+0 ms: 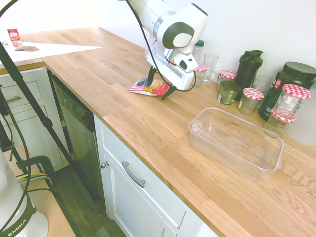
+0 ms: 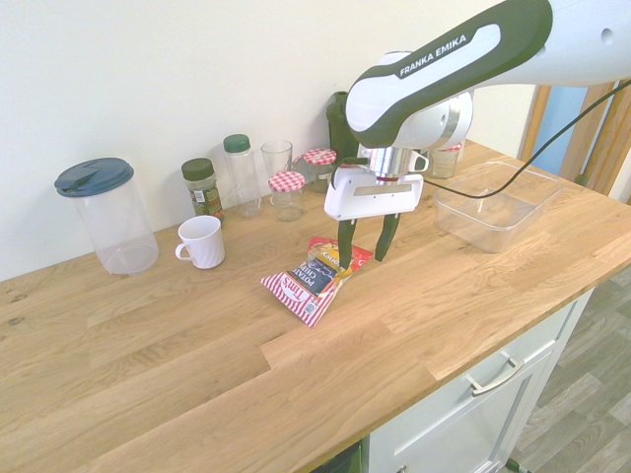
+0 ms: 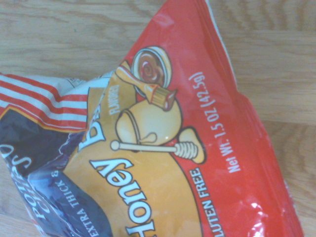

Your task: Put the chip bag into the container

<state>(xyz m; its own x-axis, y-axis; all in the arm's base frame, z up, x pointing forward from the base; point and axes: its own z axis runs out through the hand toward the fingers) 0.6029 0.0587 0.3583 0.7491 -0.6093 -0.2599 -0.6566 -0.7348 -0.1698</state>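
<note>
In the 2nd ext view, going left to right: 1 chip bag (image 2: 317, 275) lies flat on the counter (image 2: 148, 365) at frame center. The gripper (image 2: 361, 245) hangs just above the bag's red end, fingers spread, grasping nothing. 1 container (image 2: 496, 202) sits upper right, well apart. To do it well, I'd lower straight, straddle the crinkly edge, pinch firmly w/o sliding. Also 1 mug (image 2: 202, 241), 5 checked-lid jars (image 2: 288, 193).
</note>
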